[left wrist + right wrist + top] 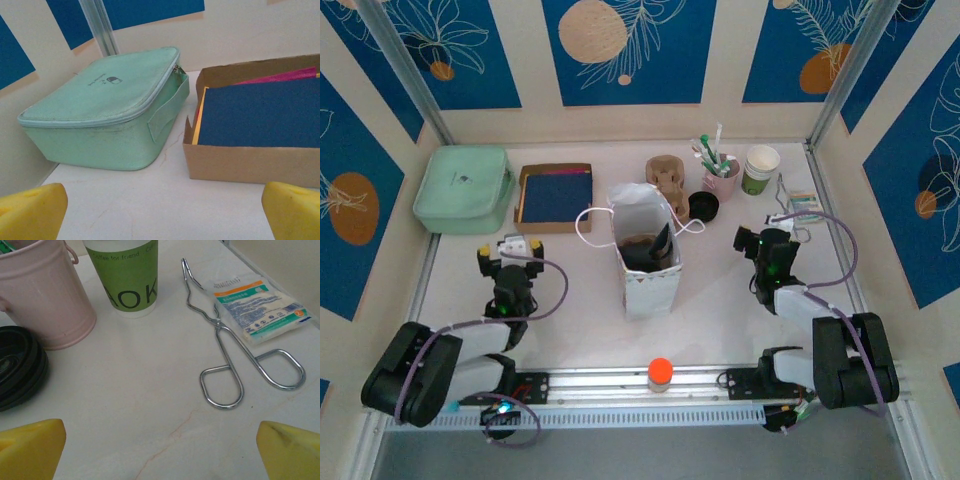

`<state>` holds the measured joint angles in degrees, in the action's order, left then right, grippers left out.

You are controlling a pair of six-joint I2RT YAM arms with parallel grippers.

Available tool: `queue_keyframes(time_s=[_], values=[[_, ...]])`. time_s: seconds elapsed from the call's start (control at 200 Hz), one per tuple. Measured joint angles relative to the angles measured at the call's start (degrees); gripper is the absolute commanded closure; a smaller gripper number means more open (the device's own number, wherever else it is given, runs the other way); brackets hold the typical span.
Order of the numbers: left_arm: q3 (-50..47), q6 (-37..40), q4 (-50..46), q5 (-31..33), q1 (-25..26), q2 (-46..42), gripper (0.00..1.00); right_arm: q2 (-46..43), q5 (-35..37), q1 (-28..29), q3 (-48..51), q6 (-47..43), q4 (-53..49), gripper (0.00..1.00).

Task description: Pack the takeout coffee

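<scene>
L gripper (508, 252) & R gripper (761, 243), fingers (31, 210) wide apart, both arms low, wrists fwd

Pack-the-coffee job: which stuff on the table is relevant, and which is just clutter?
Likely job:
white paper bag (something dark inside, can't identify)
pulp cup carrier
black lids
lidless green-banded cup

Lying about:
mint case
cardboard box
pink bucket
tongs
packet
orange-topped object

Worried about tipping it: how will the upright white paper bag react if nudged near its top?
The paper bag stands tall on a narrow base, so it may tip. Its paper walls would probably buckle easily.
</scene>
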<state>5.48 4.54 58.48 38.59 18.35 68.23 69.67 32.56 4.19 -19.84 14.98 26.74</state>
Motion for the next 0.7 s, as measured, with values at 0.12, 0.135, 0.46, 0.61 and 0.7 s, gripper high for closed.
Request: queue_keyframes(time_s=[0.12, 0.135, 0.46, 0.61, 0.7], values=[[-0.24, -0.22, 2.89, -0.70, -0.70, 1.86, 0.01, 0.33, -0.04, -0.28, 0.00, 0.00, 1.18, 0.02], [-0.24, -0.28, 3.21, -0.76, -0.76, 2.16, 0.01, 0.37, -0.07, -0.33, 0.00, 0.00, 1.29, 0.02], [-0.52, -1.22, 9.81, -1.92, -1.42, 6.47, 0.01, 1.07, -1.31, -1.36, 0.04, 0.02, 4.22, 0.02], [-0.63, -1.25, 12.41, -2.19, -1.64, 8.09, 0.01, 1.07, -1.57, -2.10, 0.46, 0.04, 6.67, 0.02], [-0.76, -1.25, 13.42, -2.21, -1.75, 8.46, 0.01, 1.07, -1.77, -2.36, 1.07, 0.09, 7.69, 0.02]])
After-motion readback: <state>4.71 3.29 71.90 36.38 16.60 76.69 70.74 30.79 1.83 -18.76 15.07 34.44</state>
